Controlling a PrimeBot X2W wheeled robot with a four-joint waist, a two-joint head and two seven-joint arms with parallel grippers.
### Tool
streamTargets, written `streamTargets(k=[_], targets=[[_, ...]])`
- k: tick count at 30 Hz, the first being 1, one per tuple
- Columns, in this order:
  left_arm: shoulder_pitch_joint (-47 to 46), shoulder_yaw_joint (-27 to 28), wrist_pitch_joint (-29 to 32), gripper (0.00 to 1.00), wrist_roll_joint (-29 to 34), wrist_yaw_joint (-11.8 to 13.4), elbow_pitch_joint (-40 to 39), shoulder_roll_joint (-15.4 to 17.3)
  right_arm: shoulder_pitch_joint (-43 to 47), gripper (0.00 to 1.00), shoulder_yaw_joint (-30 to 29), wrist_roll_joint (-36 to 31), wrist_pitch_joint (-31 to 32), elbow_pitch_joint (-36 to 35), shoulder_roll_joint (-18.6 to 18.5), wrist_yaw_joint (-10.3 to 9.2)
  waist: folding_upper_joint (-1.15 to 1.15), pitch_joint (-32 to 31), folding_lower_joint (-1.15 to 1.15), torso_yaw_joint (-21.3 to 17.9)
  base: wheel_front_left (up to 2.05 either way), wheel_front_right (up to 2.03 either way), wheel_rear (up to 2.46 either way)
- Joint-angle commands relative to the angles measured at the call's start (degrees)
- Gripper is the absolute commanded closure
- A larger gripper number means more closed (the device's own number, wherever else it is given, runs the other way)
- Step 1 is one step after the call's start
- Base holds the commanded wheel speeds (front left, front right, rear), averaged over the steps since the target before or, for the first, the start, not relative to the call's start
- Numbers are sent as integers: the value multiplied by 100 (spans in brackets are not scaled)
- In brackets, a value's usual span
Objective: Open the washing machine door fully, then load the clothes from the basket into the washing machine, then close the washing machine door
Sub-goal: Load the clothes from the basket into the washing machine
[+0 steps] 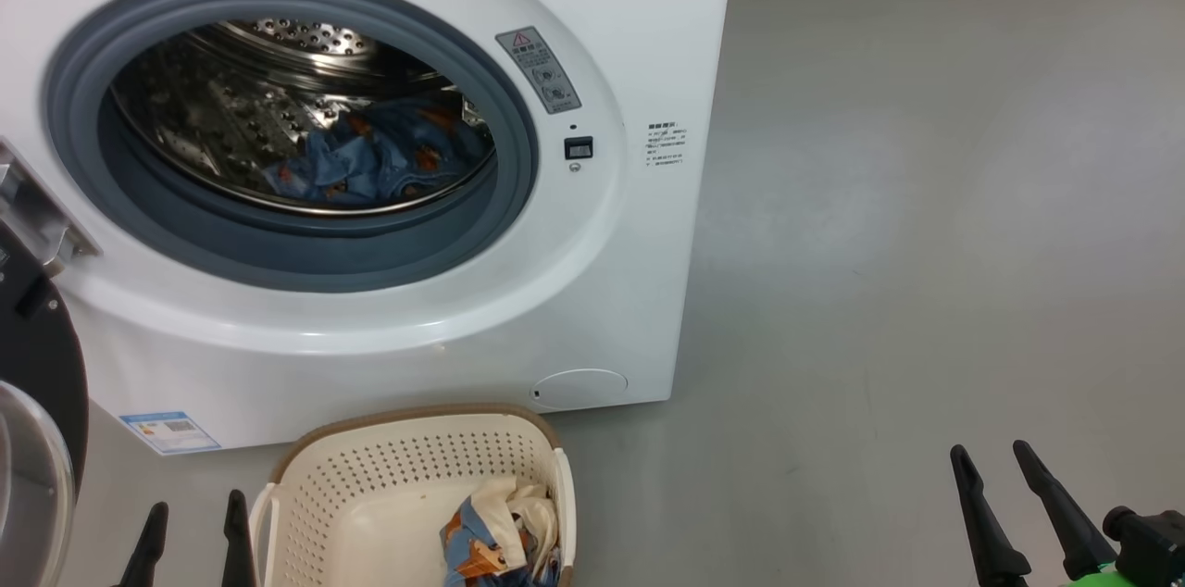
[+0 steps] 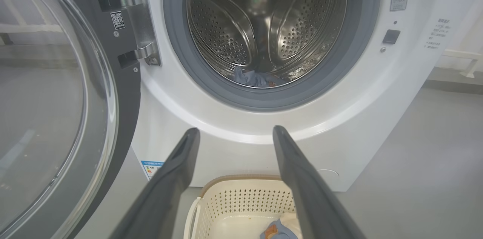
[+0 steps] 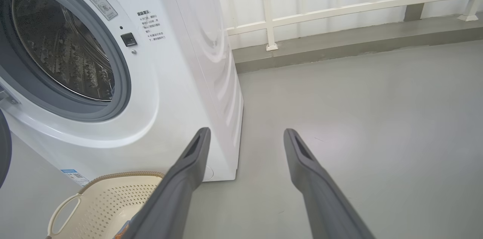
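Nearest us, our left tool (image 1: 197, 502) and right tool (image 1: 989, 448) both hang with fingers spread and nothing between them. The left is just beside the basket (image 1: 407, 418), and the right is well apart over bare floor (image 1: 926, 244). The basket stands on the floor close in front of the washing machine (image 1: 602, 291). In its near right corner lies a bundle of the clothes (image 1: 495, 531), blue with orange prints plus a cream piece.

Beyond, the washing machine door (image 2: 126, 92) is swung wide on its hinge (image 2: 141, 20) to the left, so we judge the opening step done. Deeper in, a blue garment (image 1: 380, 163) already lies low in the steel drum (image 1: 250, 96). We take loading to be the step in hand, partly done.

Next we would need to bring a tool down into the basket's corner and pinch the bundle deep enough to gather both fabrics. Then we lift it clear of the rim and carry it over the grey gasket (image 1: 305, 258) into the drum; only then the door.
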Motion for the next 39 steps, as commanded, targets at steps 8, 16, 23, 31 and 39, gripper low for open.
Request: streamTargets(k=[8,16,23,31,39], targets=[[-181,98,-37,0,-109,33,-59,38,-163,0,99,14,-69,-176,-89,17,0,123,0,-38,0,0,0],[-422,-230,-37,0,-204,5,393,37,-401,0,130,-14,-69,-209,-8,17,0,462,0,-78,0,0,0],[-845,-432,-37,0,-220,-12,1145,37,-765,0,187,-73,-69,-243,116,17,0,915,0,-153,0,0,0],[-1528,-972,-37,0,-366,-15,2030,248,-1150,0,251,-127,-69,-250,277,17,0,1388,0,-186,0,0,0],[-2202,-1621,-37,0,-741,-16,3088,483,-1465,0,307,-171,-69,-270,390,17,0,1779,0,-266,0,0,0]])
